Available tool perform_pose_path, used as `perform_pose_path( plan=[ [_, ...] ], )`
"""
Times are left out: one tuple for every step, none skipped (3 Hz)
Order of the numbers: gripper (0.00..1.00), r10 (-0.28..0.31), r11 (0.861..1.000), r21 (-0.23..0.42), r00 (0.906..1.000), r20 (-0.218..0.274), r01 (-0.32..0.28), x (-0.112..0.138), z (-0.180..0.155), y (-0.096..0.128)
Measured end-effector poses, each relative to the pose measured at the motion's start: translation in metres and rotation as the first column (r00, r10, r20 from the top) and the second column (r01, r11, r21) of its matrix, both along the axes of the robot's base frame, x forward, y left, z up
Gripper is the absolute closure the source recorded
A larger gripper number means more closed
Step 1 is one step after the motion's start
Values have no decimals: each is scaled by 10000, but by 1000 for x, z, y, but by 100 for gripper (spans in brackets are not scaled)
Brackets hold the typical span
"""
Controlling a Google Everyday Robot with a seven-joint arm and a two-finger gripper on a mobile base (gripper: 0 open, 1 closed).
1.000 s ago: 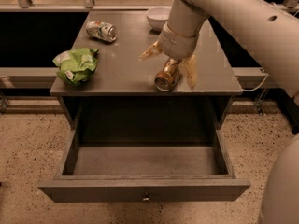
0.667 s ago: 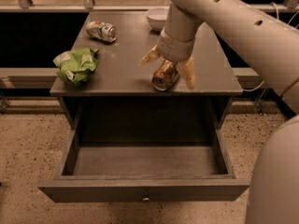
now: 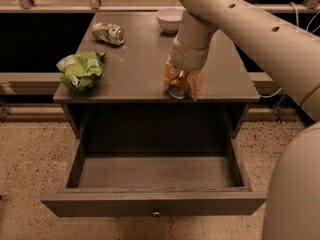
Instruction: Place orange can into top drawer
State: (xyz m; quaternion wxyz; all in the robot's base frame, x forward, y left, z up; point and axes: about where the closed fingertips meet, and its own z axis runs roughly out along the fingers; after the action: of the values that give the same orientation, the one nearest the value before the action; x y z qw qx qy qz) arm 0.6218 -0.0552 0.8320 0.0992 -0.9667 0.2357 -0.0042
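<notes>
The orange can [image 3: 178, 88] lies on its side on the grey cabinet top [image 3: 135, 74], near the front edge, its silver end facing the camera. My gripper [image 3: 181, 87] comes down from above and its two pale fingers [image 3: 195, 85] are closing in on both sides of the can. The top drawer [image 3: 150, 204] is pulled fully out below, its inside bare, with a small round knob [image 3: 156, 213] on the front panel.
A white-and-green can [image 3: 108, 33] lies at the back left of the top. A crumpled green bag [image 3: 81, 69] sits at the left edge. A white bowl [image 3: 169, 19] stands at the back. My arm fills the right side.
The fingers, spread wide on either side of the can before, are closing in on it. The can has shifted slightly to the right.
</notes>
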Motion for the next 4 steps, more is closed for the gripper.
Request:
perform_pose_path(
  plan=[
    [64,-222,9949,968,9973,-703,290,-7,9,-9],
    [88,-997,9751,1909,9921,-765,1127,-19,48,-8],
    [100,-2807,9321,2467,9594,286,2654,-68,140,-18],
    [100,-4823,8077,3170,8663,-1300,4972,-101,165,-59]
  ],
)
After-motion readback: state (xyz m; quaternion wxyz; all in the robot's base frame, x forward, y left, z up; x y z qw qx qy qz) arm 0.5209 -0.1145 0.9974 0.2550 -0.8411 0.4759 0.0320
